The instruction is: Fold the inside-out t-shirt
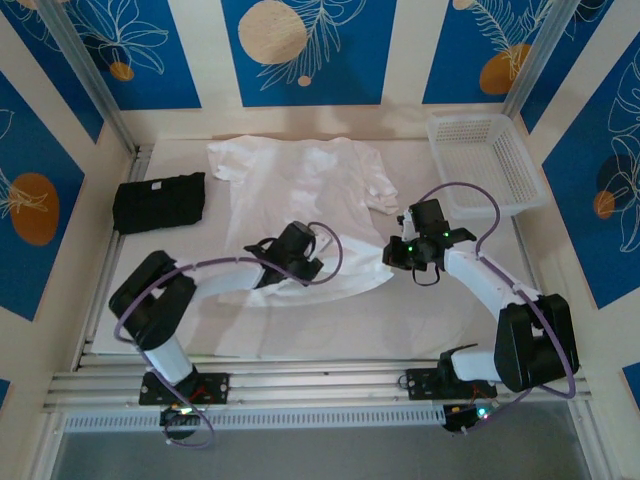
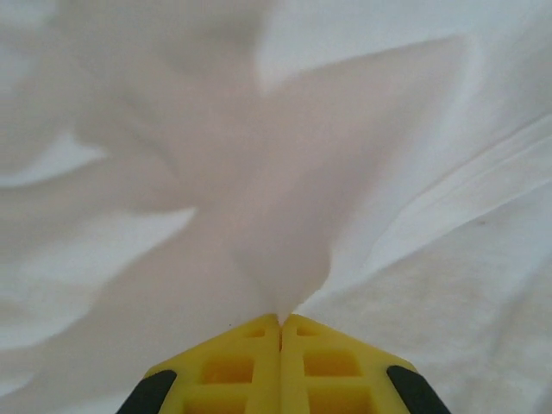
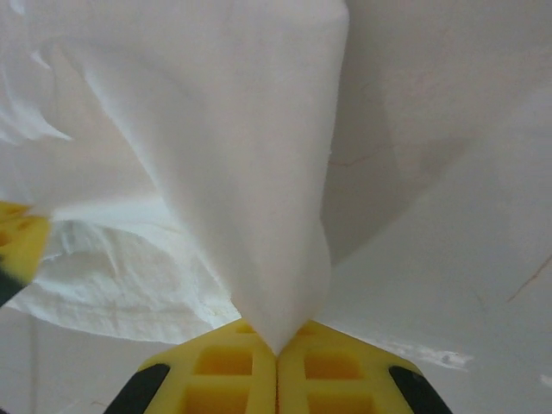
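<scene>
The left gripper (image 2: 280,326) and the right gripper (image 3: 276,349) are each clamped shut on a pinch of the inside-out t-shirt (image 1: 300,175), which lies spread across the middle of the table (image 1: 400,325). No fold is laid yet, so I judge the folding barely begun. No writing is readable on it or on the black garment (image 1: 160,202).

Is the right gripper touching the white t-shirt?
Touching: in the right wrist view, the right gripper pinches a peak of the white t-shirt between shut fingers.
</scene>
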Action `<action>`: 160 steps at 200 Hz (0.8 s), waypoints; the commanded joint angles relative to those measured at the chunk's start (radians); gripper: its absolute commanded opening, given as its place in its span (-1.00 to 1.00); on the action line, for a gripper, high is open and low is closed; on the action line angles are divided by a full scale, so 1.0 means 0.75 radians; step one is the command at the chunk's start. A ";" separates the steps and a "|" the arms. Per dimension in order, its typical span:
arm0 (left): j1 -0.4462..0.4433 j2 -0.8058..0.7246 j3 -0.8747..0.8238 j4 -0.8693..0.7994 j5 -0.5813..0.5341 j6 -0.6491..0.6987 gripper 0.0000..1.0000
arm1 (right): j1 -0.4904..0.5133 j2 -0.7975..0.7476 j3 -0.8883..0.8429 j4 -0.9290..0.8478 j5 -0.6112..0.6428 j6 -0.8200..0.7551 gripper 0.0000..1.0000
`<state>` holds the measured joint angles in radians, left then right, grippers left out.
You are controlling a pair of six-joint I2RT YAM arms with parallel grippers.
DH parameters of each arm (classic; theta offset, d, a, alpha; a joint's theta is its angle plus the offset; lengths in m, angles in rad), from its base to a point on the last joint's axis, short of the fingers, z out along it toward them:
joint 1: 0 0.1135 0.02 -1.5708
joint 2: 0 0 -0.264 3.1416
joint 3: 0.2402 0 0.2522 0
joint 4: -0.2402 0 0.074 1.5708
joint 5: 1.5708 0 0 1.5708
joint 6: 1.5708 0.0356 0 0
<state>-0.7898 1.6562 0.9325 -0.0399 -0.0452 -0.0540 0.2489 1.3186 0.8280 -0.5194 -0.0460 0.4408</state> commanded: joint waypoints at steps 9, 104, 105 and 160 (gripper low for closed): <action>0.014 -0.178 -0.042 0.048 0.174 -0.090 -1.00 | -0.015 0.024 0.087 -0.048 0.122 -0.056 -0.81; 0.003 -0.160 0.170 0.082 0.406 -0.436 -1.00 | -0.133 0.092 0.324 0.002 0.281 -0.177 -0.03; 0.008 -0.162 0.169 0.082 0.407 -0.438 -1.00 | -0.130 0.081 0.312 0.012 0.276 -0.179 -0.01; 0.122 -0.238 0.172 0.059 0.520 -0.437 -1.00 | 0.218 -0.422 -0.193 0.455 -0.033 -0.264 0.19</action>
<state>-0.7231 1.5314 1.0386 0.0189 0.2867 -0.3695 0.3016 1.1122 0.8139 -0.3660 0.0597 0.2859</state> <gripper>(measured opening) 0.046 0.598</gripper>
